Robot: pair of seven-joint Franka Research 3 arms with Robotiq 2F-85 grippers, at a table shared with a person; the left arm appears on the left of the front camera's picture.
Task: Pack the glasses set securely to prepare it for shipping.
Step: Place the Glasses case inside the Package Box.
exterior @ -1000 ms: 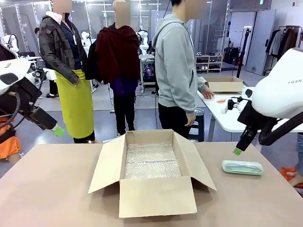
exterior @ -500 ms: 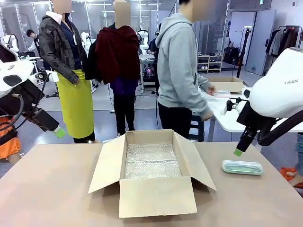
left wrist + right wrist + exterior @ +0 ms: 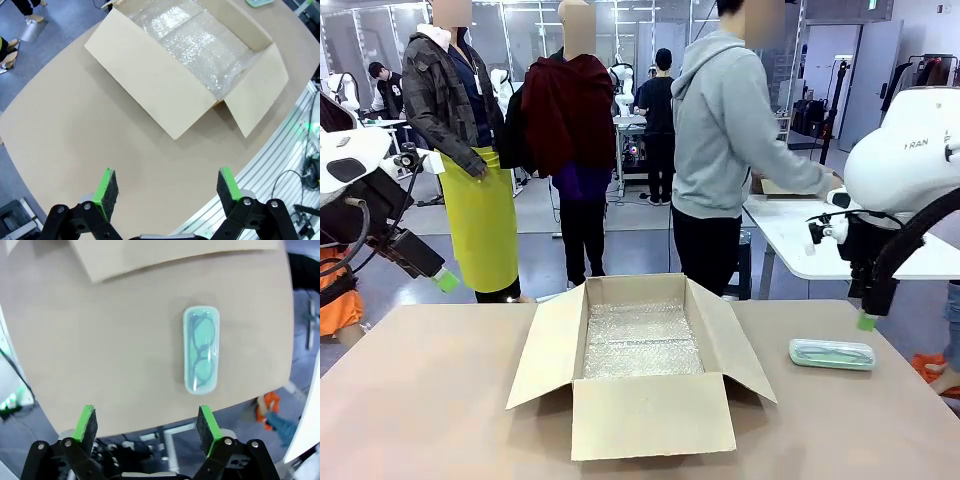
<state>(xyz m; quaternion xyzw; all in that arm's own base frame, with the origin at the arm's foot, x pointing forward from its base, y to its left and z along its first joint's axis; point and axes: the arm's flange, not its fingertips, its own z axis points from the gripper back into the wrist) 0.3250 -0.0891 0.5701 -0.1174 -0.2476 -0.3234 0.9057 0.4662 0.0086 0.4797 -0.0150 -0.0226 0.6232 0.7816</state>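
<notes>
Nearest, the cardboard box (image 3: 650,410) sits in the middle of the surface (image 3: 430,400) with its flaps spread. A bubble wrap sheet (image 3: 642,340) lines its bottom, and nothing is packed on it yet. Just right of the box, clear of the right flap (image 3: 735,345), the mint-green glasses case (image 3: 831,353) lies flat and untouched.

Over the last second the right gripper (image 3: 866,321) has swung from above the case's left end to above its right end. It stays released and holds nothing. In its wrist view the case lies lengthwise ahead, nearer one finger than centred. I judge the arm is still lining up and needs a small sideways shift before descending.

The left gripper (image 3: 167,186) has not moved; its jaws are wide and empty, held high at the left, well apart from the box. The angled right flap stands between case and box, so the case must go over it.

Farther off, the person in the grey hoodie (image 3: 730,130) has turned to a side table (image 3: 790,240).
</notes>
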